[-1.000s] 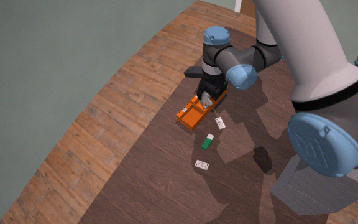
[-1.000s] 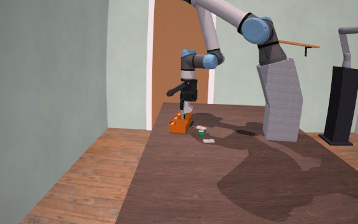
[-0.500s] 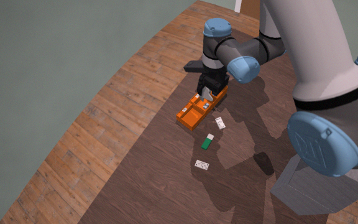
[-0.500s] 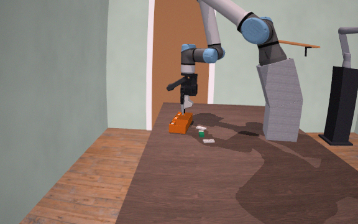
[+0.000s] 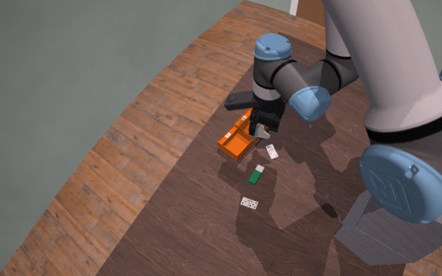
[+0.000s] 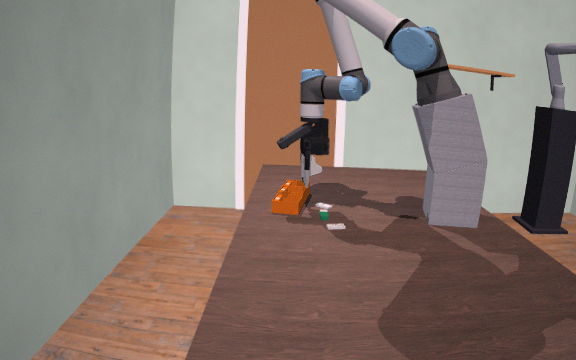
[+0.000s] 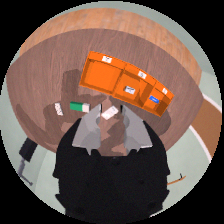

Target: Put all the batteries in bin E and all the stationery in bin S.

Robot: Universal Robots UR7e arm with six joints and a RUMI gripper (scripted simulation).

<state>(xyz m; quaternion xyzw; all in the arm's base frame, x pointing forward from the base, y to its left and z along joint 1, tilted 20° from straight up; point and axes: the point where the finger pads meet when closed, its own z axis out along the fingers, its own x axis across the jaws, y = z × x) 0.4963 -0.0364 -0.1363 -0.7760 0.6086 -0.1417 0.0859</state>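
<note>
An orange bin (image 5: 235, 146) (image 6: 289, 201) (image 7: 100, 70) with three compartments stands upright on the dark wooden table; its white labels are too small to read. A small blue thing (image 7: 154, 100) lies in one end compartment. A green eraser with a white end (image 5: 256, 175) (image 6: 324, 216) (image 7: 79, 106) lies on the table near the bin. My gripper (image 5: 261, 134) (image 6: 308, 176) (image 7: 111, 104) hangs just above the bin's near edge, partly open and empty. A white card (image 5: 272, 151) (image 6: 323, 205) (image 7: 107, 114) on the table shows through the gap between the fingers.
A second white card (image 5: 249, 202) (image 6: 336, 226) (image 7: 59, 109) lies further out on the table. The arm's grey pedestal (image 5: 378, 234) (image 6: 453, 165) stands at the table's side. The table's left edge (image 6: 248, 200) runs just beyond the bin. A black stand (image 6: 550, 170) is on the floor.
</note>
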